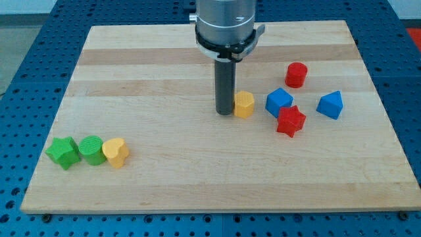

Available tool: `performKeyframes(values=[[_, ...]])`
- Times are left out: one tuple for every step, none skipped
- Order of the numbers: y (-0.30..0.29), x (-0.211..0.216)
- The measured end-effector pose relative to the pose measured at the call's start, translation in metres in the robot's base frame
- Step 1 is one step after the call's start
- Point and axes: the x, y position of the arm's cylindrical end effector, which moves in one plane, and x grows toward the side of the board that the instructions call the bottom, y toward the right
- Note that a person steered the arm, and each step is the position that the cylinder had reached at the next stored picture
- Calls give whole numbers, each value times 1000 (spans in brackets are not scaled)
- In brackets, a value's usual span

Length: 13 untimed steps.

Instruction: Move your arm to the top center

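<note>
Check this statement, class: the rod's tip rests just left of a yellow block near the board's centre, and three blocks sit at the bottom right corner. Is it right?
Not quite. The camera view shows my tip just left of the yellow block, but the green star, green cylinder and yellow heart sit at the bottom left.

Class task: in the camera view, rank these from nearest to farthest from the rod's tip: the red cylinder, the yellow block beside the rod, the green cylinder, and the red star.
Measured from my tip:
1. Yellow block, right beside it on the view's right.
2. Red star, farther right.
3. Red cylinder, upper right.
4. Green cylinder, far at the lower left.
</note>
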Motion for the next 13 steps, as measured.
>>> performKeyframes(values=[[21,-7],[28,-7],[30,-11],[16,-15],[16,-46],[16,-82],[16,-116],[16,-128],[16,-133],[16,-144],[16,-156],[12,-186],[10,-232]])
